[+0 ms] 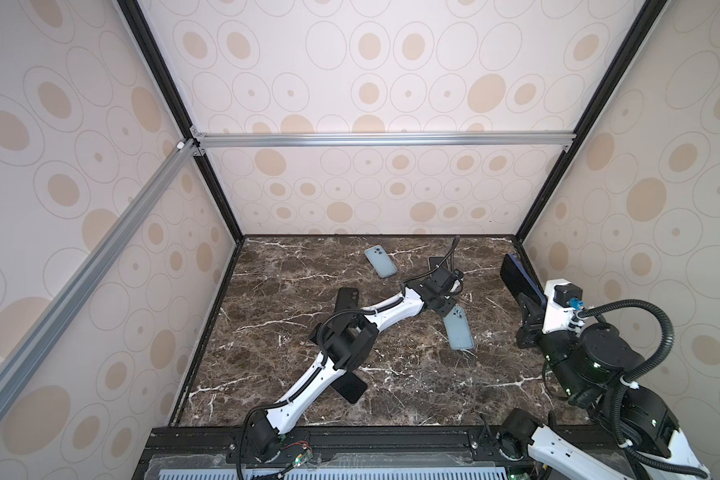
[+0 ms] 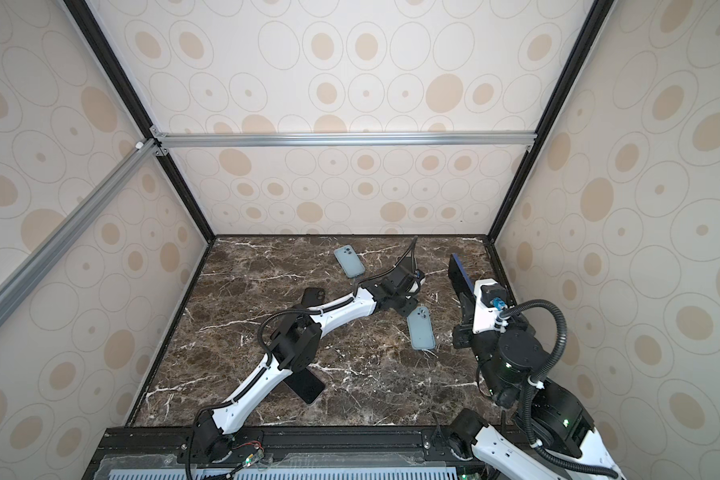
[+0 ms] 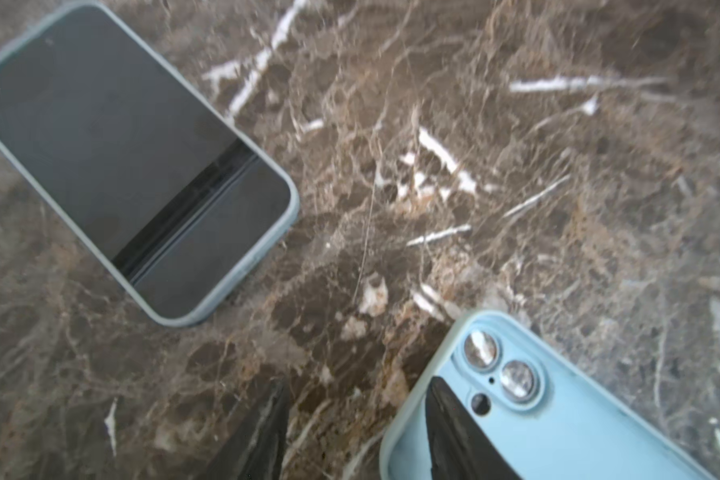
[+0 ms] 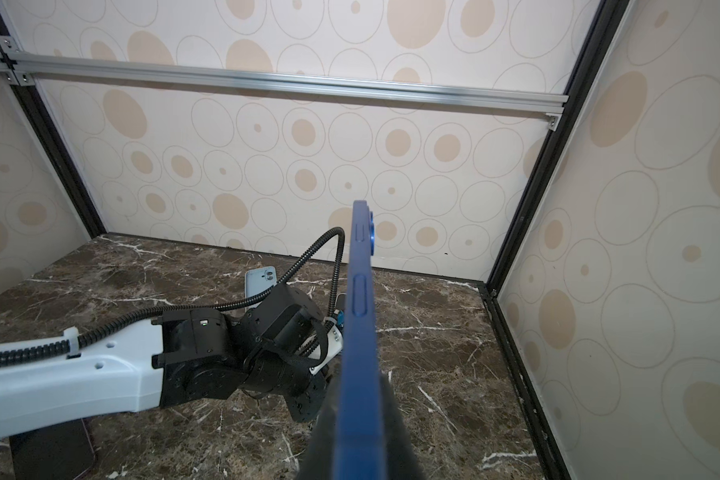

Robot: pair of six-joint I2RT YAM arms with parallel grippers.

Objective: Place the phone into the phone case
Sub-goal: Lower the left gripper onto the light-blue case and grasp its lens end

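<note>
Brown, white-veined marble table (image 1: 350, 374) sits between dotted wallpaper walls. Right claw (image 4: 358, 411) is clenched on the phone (image 4: 360, 311), a matte dark-blue slab standing on edge above it, with side buttons and a blue camera ring showing. Left claw (image 3: 356, 415) hangs released, one finger over a corner of the pale-blue case (image 3: 578, 415).

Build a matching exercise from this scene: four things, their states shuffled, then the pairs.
1 blue phone
2 left gripper
3 front black phone
4 far light blue case

A lying free near the back wall
B open, one finger over the near light blue case
C partly hidden under the left arm
D clamped on edge in the right gripper

Pairs: 1-D, 2-B, 3-C, 4-A
</note>
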